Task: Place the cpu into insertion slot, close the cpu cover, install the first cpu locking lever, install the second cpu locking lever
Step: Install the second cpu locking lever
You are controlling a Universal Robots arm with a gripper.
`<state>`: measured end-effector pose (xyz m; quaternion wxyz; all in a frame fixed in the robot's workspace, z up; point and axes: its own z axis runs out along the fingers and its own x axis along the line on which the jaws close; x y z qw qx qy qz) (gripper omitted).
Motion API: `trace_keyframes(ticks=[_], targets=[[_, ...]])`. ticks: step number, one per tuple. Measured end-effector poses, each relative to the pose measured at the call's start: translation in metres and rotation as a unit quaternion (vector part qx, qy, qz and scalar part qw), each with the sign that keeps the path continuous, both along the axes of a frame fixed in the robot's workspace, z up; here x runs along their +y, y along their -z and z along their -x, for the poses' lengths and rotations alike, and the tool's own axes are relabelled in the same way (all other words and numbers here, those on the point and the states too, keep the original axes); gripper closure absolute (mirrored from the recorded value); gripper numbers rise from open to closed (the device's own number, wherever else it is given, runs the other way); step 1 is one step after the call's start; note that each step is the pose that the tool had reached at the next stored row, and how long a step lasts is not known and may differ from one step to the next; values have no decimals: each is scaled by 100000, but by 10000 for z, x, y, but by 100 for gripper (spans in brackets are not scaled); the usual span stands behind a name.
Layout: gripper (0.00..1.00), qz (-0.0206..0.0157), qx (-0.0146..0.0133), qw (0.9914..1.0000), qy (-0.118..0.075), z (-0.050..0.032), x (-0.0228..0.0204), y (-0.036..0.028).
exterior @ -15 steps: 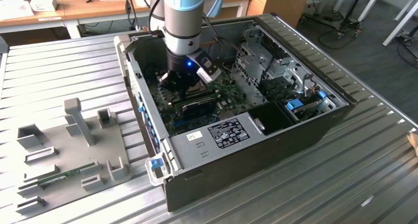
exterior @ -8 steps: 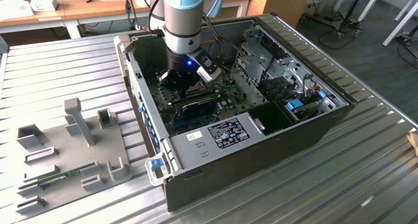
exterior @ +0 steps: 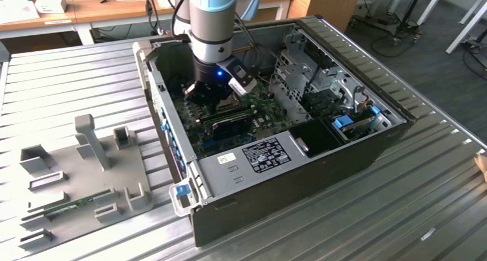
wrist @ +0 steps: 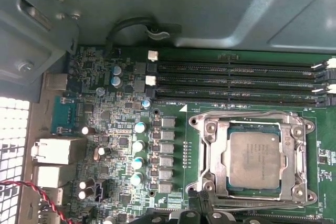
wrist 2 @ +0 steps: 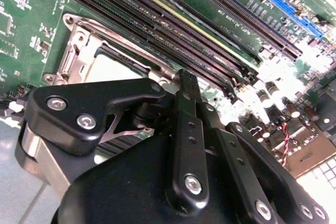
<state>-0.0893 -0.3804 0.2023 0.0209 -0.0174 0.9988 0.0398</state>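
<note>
Inside the open computer case [exterior: 304, 158], the cpu [wrist: 254, 160], a pale silver square, lies flat in the insertion slot [wrist 2: 79, 51] on the green board. The silver cpu cover [wrist: 210, 153] is folded down around it, leaving the chip's top showing through its cut-out. Thin wire levers run along two opposite edges of the cover [wrist: 252, 199] [wrist: 252, 114]. My gripper [exterior: 218, 103] [wrist: 197, 214] [wrist 2: 187, 77] hangs low over the board at the socket's edge beside one lever. Its black fingers are shut with nothing between them. Whether the levers are latched is unclear.
Long black memory slots [wrist: 236, 82] [wrist 2: 157, 30] run beside the socket. Capacitors [wrist: 137, 145] and a red-black wire [wrist: 31, 187] sit further along the board. Grey case walls [wrist: 157, 3] and a drive cage [exterior: 312, 73] close in. A grey fixture plate [exterior: 84, 175] lies outside the case.
</note>
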Motion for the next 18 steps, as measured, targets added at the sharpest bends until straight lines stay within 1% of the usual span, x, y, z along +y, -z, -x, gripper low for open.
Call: trace_keyframes(ticks=[7,18], targets=[[90,-46,-372,99999,3,40,2,6],[90,-53,-373,99999,21,41,5,26]])
